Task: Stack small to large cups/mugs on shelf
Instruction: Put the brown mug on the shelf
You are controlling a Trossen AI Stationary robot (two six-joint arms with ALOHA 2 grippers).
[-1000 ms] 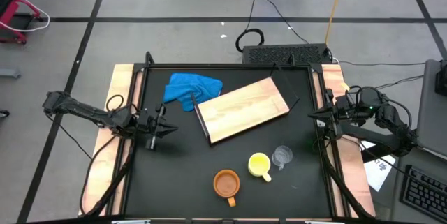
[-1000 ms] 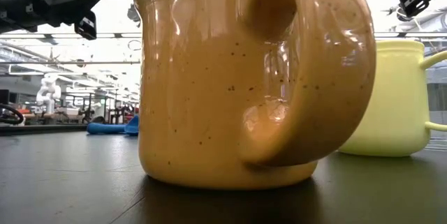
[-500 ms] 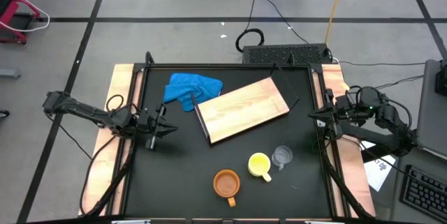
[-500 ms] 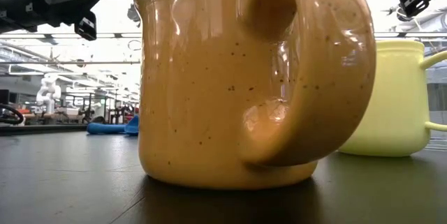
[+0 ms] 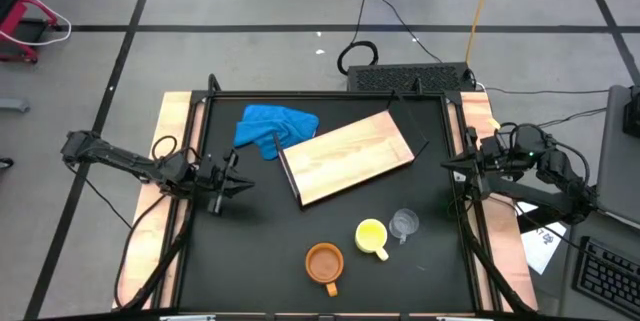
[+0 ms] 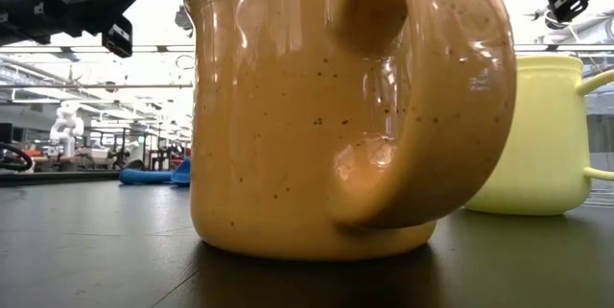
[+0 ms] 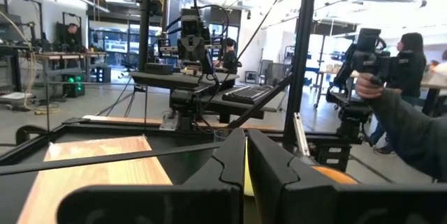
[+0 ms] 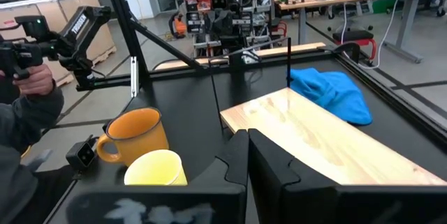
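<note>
The orange-brown mug stands on its base near the table's near edge, its handle toward that edge. The yellow mug stands to its right, and the small clear cup right of that. The light-wood shelf board lies flat at the table's middle, slanted. My left gripper is shut and empty over the table's left side. My right gripper is shut and empty at the table's right edge. In the right wrist view the orange mug, yellow mug and board show.
A crumpled blue cloth lies at the board's far left end, partly under it. Wooden side rails border the black table. A person's hands hold a control handle beyond the table. Bare black surface lies between my left gripper and the mugs.
</note>
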